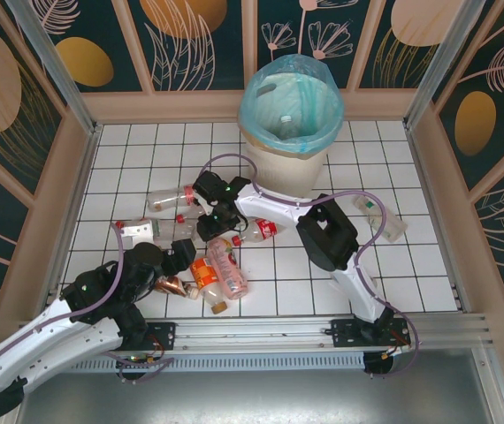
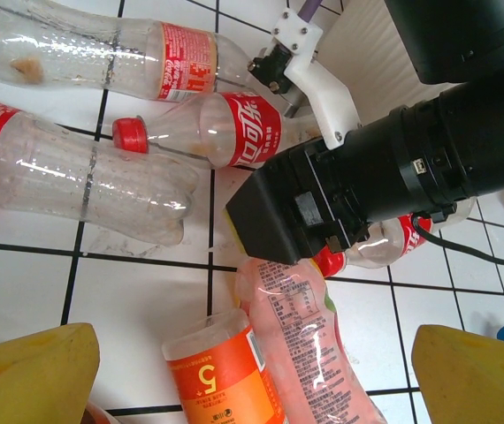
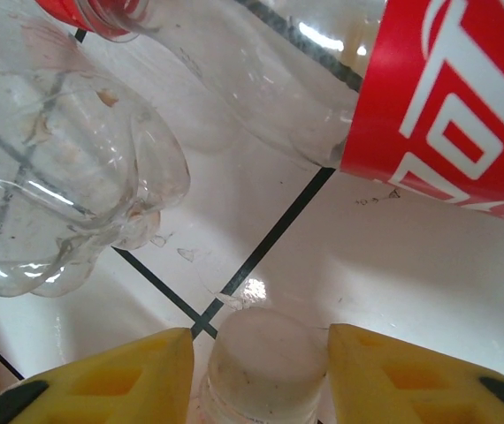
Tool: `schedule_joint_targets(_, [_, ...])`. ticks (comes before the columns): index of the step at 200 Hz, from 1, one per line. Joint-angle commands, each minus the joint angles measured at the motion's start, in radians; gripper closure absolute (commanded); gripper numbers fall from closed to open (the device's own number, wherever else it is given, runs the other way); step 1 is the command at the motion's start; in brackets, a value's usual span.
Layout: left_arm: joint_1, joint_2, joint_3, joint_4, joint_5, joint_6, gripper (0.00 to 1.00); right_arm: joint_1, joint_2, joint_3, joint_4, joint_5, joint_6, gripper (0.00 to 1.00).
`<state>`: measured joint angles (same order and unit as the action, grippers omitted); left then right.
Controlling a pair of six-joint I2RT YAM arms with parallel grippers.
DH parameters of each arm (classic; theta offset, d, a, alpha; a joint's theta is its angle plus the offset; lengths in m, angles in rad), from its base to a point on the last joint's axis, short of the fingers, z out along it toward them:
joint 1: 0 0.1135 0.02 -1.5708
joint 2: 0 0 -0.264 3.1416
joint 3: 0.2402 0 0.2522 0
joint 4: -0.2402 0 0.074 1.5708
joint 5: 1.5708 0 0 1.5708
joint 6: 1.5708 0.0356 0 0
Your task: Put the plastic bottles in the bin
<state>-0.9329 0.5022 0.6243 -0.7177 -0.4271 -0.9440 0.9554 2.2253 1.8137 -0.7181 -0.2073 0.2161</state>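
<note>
Right fingers [image 3: 119, 380] straddle white cap [image 3: 265, 358] of pink bottle [image 2: 309, 353] to lift it, can't tell if clamped; left fingers [image 2: 31, 371] wide open, empty, hanging near pink bottle on standby

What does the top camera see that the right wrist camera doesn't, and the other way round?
Top view: the bin, plus the orange bottle and the pink bottle. Right wrist view: a close look at a pale cap sitting between the right gripper's yellow fingers. Both: the white tiled table and red-labelled bottles.
</note>
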Motion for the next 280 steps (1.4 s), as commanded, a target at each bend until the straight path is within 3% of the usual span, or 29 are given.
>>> schedule_joint_targets(1, [0.005, -0.015, -0.003, -0.001, -0.012, 0.020, 0.09, -0.001, -0.023, 0.048, -0.042, 0.023, -0.010, 0.59])
schedule_joint_targets(55, [0.005, -0.027, 0.003, -0.011, -0.028, 0.013, 0.09, -0.010, -0.071, 0.077, -0.044, 0.042, -0.021, 0.64])
schedule_joint_targets(82, [0.005, -0.031, 0.001, -0.013, -0.026, 0.007, 0.09, -0.014, -0.059, 0.074, -0.045, 0.052, -0.012, 0.47])
schedule_joint_targets(114, [0.006, -0.037, -0.002, -0.011, -0.025, 0.005, 0.09, -0.011, -0.043, 0.048, -0.047, 0.087, 0.002, 0.43])
schedule_joint_targets(280, [0.005, -0.017, -0.008, 0.006, -0.030, 0.012, 0.08, -0.025, 0.032, -0.003, 0.024, -0.054, 0.000, 0.46])
